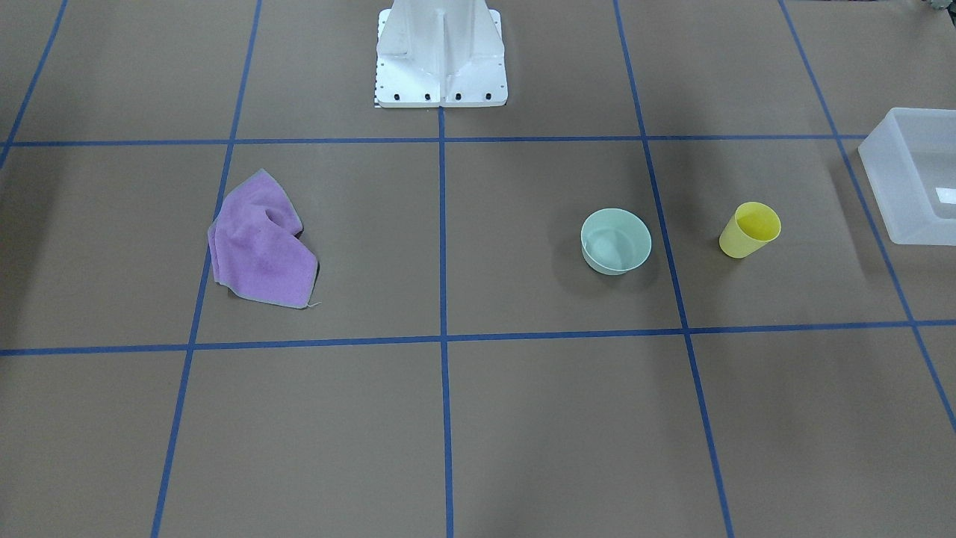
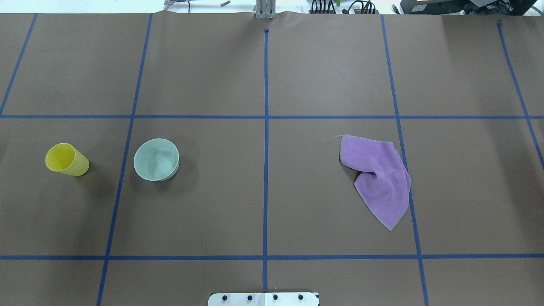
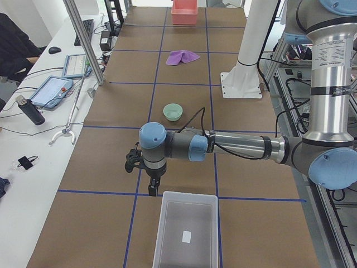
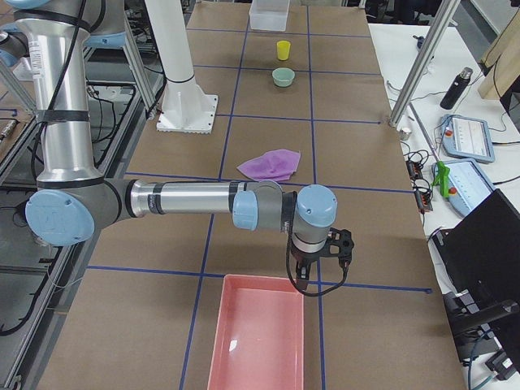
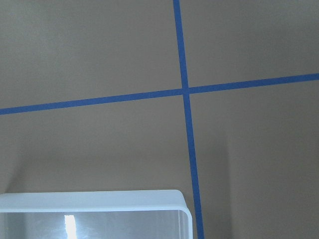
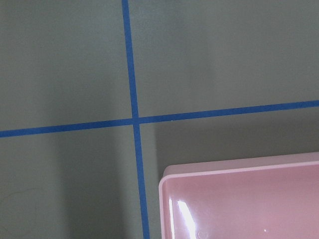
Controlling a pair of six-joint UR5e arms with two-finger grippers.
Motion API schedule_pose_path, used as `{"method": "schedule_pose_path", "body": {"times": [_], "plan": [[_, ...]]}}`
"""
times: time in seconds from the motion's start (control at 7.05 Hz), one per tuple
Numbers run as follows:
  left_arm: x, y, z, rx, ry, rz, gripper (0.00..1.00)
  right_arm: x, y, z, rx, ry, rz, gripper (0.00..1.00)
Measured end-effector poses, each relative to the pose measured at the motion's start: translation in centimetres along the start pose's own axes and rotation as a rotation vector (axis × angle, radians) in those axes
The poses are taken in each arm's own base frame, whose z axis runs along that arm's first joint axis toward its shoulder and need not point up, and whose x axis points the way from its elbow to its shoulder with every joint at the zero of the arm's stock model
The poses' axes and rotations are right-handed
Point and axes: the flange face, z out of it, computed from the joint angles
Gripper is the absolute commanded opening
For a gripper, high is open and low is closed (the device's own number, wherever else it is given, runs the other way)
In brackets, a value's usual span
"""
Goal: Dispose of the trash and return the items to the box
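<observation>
The yellow cup (image 1: 750, 229) stands upright on the brown table, also in the overhead view (image 2: 66, 159). The mint-green bowl (image 1: 615, 240) sits beside it, toward the table's middle (image 2: 156, 159). The translucent box (image 1: 892, 179) is at the table's end on my left (image 3: 188, 195), and its rim shows in the left wrist view (image 5: 99, 199). My left gripper (image 3: 152, 187) hangs just beyond the box's near edge; I cannot tell whether it is open or shut. My right gripper (image 4: 301, 272) hangs at the other end; its state is also unclear.
A crumpled purple cloth (image 1: 261, 243) lies on my right half of the table (image 2: 378, 176). A pink bin (image 4: 256, 279) stands at the table's right end under my right gripper, its rim in the right wrist view (image 6: 239, 167). The white robot base (image 1: 441, 60) stands at the table's edge.
</observation>
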Motion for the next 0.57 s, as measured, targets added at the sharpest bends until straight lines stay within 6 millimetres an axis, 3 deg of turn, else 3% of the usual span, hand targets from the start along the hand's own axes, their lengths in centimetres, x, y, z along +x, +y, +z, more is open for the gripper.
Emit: {"method": "schedule_pose_path", "body": {"times": [0.57], "plan": [[-0.13, -0.03, 0.12, 0.002, 0.001, 0.001, 0.98, -0.46, -0.15, -0.42, 0.008, -0.008, 0.009, 1.0]]}}
